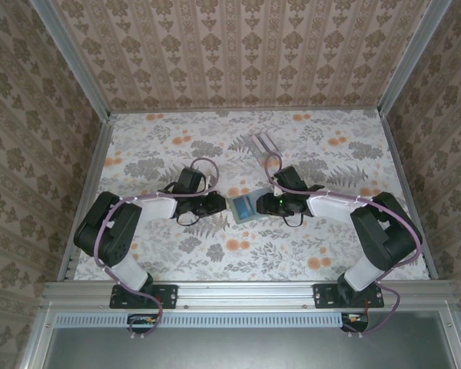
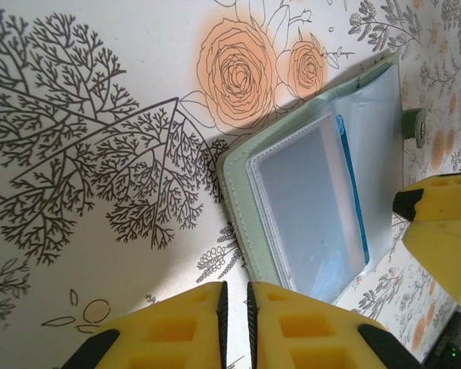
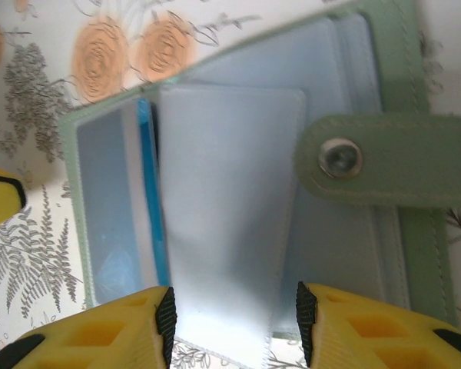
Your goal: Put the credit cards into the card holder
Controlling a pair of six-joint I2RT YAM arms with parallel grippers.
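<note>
tabletop [image 1: 157,142]: flower-print cover; we see both arms reaching in toward the middle.
card holder [image 1: 244,206]: lies open and flat at the middle of the tabletop, between the two end effectors; grey-green cover, clear pockets facing up.
card holder, left wrist view [image 2: 242,200]: its green edge sits just beyond the left fingertips, next to an orange printed rose.
blue card [image 3: 148,200]: we see one blue edge inside a clear pocket on the left half of the card holder; the rest is clouded by plastic.
clear sleeve [image 3: 230,207]: loose pocket page lying across the middle of the open holder.
snap strap [image 3: 384,160]: green tab with a metal stud, folded in over the right half.
left end effector [image 2: 234,296]: clenched to a thin slit, nothing seen between the yellow pads; it is at the left edge of the card holder.
right end effector [image 3: 232,307]: released, jaws apart with the clear sleeve between them; we cannot tell if the pads touch it.
clear stand [image 1: 260,144]: slotted, on the far side of the card holder, apart from it.
</note>
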